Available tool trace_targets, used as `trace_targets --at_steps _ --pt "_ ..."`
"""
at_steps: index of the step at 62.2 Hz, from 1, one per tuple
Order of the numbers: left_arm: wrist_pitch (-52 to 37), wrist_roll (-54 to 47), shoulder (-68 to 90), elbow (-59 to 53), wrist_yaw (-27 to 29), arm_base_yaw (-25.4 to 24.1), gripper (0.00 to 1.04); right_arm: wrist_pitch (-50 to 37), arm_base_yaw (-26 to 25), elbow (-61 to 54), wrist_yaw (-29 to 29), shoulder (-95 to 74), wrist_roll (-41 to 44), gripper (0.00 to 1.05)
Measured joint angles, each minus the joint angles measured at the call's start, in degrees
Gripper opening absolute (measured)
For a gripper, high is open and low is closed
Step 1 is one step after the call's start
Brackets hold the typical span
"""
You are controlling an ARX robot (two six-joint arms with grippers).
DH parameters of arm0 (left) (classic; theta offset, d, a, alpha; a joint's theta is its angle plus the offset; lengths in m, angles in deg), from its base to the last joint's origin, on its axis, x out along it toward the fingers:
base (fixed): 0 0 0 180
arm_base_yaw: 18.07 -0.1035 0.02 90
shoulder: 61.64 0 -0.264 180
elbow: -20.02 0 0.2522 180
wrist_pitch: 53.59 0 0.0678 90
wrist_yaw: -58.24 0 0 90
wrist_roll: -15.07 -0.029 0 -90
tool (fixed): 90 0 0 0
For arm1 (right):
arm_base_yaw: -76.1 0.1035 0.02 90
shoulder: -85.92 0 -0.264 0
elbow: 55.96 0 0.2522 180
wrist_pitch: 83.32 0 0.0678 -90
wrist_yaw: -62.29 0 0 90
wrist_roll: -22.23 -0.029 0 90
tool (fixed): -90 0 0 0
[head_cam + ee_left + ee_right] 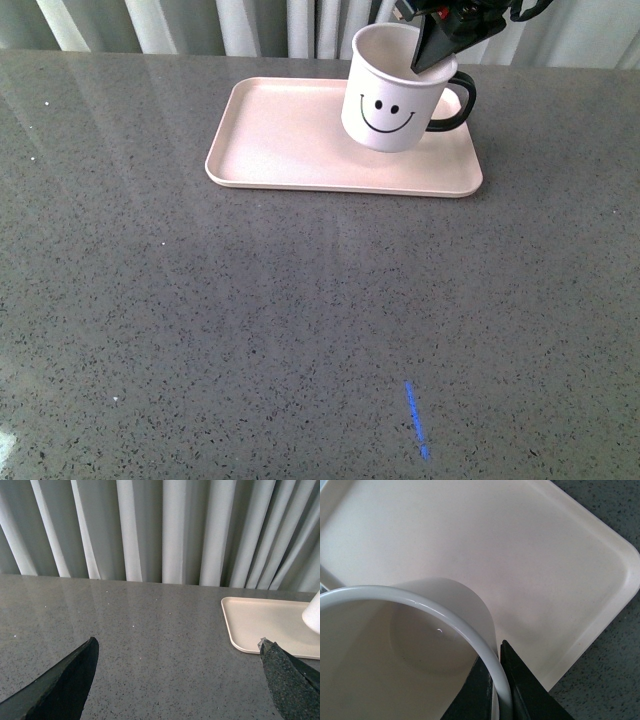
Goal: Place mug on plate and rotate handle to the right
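The mug is pinched by its rim in the right gripper — one finger inside the wall, one outside, on the handle side. It is held tilted over the right part of the plate; whether its base touches the plate cannot be told. The handle is seen pointing right already, and the smiley face is turned toward the near side. The left gripper is spread wide with nothing in it, above the bare surface to the left of the plate.

The placing step is judged to be in hand and close to its end. Next, the mug would need to be levelled and lowered until its base is seated flat inside the plate's raised edge, and then released — with the handle checked afterwards, and a small twist applied only if it has drifted.
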Motion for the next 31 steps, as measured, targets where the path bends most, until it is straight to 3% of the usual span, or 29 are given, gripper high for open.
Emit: trace_targets --at_steps 17,31 --pt "0.0 0.0 0.0 0.0 0.0 0.0 0.96 3.8 -0.1 8.0 -2.7 -4.8 9.3 0.02" --pt "0.0 0.0 0.0 0.0 0.0 0.0 0.96 6.2 0.5 11.8 -2.4 -8.2 11.5 0.02"
